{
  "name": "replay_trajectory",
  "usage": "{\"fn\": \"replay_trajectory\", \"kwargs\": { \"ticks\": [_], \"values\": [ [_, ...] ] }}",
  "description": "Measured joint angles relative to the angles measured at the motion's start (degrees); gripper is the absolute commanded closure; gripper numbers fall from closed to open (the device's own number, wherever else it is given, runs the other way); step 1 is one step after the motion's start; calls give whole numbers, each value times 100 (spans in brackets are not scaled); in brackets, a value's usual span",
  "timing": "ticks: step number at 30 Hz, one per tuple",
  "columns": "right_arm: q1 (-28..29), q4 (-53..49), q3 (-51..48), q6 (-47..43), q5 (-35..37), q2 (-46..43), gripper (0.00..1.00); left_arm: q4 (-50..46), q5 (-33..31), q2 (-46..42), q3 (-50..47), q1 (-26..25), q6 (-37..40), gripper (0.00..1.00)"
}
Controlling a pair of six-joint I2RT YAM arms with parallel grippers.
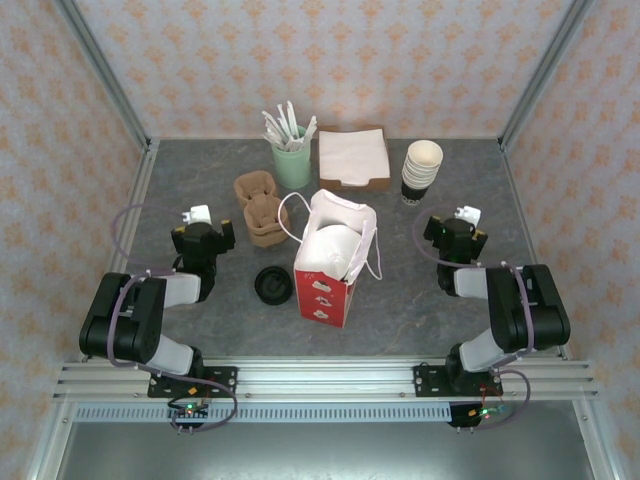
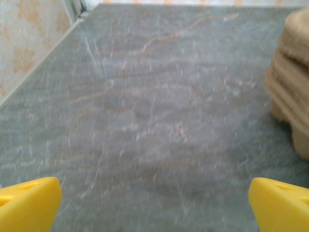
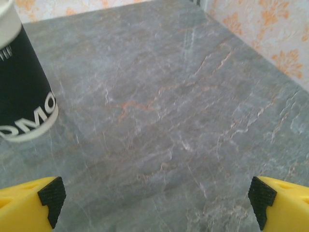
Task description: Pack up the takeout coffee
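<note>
The takeout coffee cups are in view. The red-and-white paper bag [image 1: 325, 268] stands upright at the table's middle, mouth open, and only white shows inside it. A flat black round lid [image 1: 272, 286] lies just left of the bag. My left gripper [image 1: 200, 224] rests left of the bag, open, its yellow fingers [image 2: 29, 203] wide apart over bare table with nothing between them. My right gripper [image 1: 458, 222] rests right of the bag, also open and empty, its fingers [image 3: 34, 203] spread over grey stone.
A stack of cream-coloured cups [image 1: 421, 170] [image 3: 24, 92] stands at the back right, close to the right gripper. Brown cardboard carriers [image 1: 260, 208] [image 2: 292, 96] lie beside the left gripper. A green holder with utensils [image 1: 292, 160] and a napkin box [image 1: 353, 158] stand at the back.
</note>
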Motion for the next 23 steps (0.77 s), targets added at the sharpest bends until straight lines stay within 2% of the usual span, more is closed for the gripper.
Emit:
{"fn": "replay_trajectory", "kwargs": {
  "ticks": [23],
  "values": [
    [-13,315,-26,-4,-181,17,1,140,107,83,79,-44,92,0]
  ]
}}
